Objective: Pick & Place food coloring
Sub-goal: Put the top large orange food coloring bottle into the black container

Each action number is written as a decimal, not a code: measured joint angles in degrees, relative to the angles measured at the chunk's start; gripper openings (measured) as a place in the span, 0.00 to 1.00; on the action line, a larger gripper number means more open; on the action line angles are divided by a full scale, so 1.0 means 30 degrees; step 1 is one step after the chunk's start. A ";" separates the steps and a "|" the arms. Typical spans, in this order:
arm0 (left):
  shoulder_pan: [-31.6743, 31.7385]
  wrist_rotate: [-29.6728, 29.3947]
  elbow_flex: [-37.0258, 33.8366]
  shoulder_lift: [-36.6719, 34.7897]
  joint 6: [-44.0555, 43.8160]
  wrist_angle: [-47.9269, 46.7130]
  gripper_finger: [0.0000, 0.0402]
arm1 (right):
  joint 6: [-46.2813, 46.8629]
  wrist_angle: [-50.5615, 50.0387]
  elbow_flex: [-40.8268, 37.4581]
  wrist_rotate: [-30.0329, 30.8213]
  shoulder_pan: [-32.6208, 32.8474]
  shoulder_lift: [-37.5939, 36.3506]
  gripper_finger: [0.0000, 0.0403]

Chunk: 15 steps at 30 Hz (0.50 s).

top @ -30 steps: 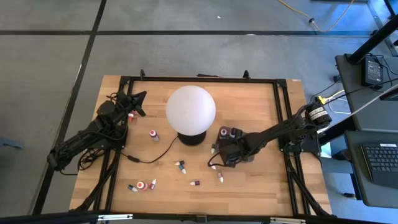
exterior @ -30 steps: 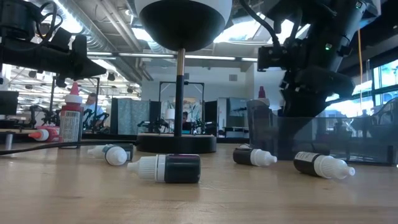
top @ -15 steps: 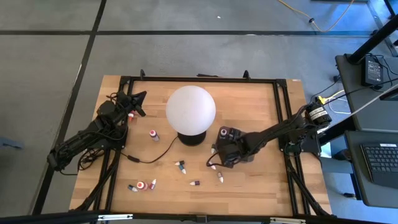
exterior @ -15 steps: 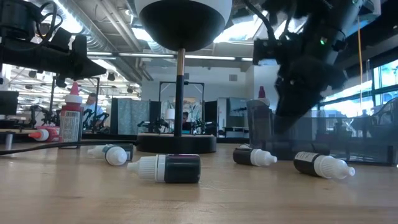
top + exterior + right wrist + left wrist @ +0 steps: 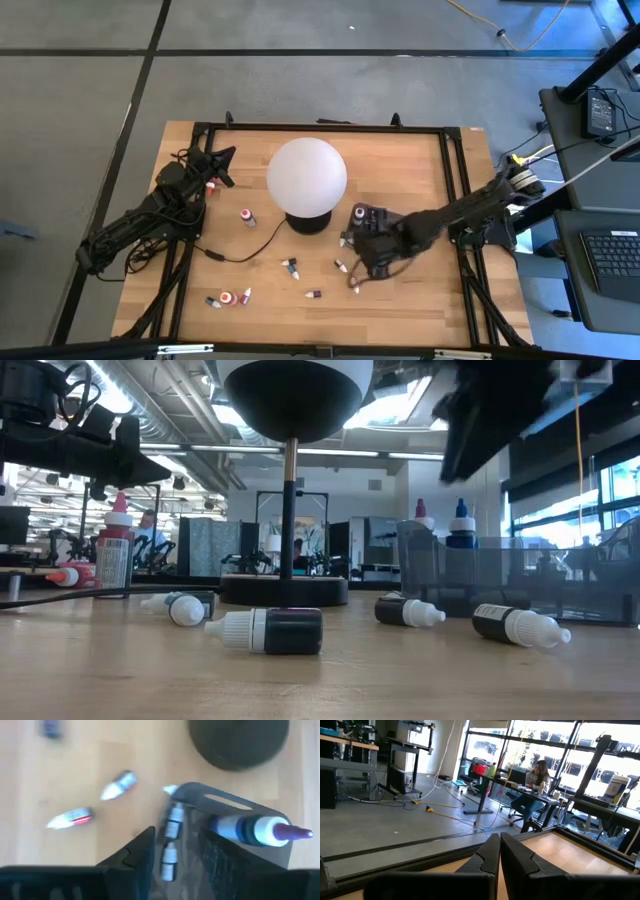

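The food coloring bottles lie scattered on the wooden table: one (image 5: 290, 268), one (image 5: 340, 266), a small one (image 5: 313, 294) and a cluster (image 5: 228, 298) near the front edge. A red bottle (image 5: 115, 550) stands upright at the left. Inside the dark translucent tray (image 5: 368, 216) stand a red-tipped bottle (image 5: 422, 512) and a blue-capped one (image 5: 460, 526), the latter also in the right wrist view (image 5: 260, 829). My right gripper (image 5: 361, 268) hovers open and empty, just nearer than the tray; its opening (image 5: 175, 857) looks down on two pale bottles (image 5: 175, 820). My left gripper (image 5: 499, 847) is shut, raised at the far left (image 5: 222, 156).
A white globe lamp (image 5: 307, 174) on a dark round base (image 5: 237, 742) stands mid-table, its black cord (image 5: 235, 256) trailing left. A black frame (image 5: 320, 128) rims the table. Bare wood lies at the far right and along the near right edge. A person sits in the room beyond (image 5: 537, 772).
My right gripper has risen from the tray and swung toward the table's near edge, still showing at the top right of the low view. The blue-capped bottle, which the gripper covered before, now shows standing upright in the tray beside the red-tipped one.
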 joint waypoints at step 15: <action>0.0000 0.0002 0.0001 0.0000 -0.0020 0.0004 0.02 | -0.2092 0.5498 -0.8440 0.5450 0.1656 -1.0059 0.38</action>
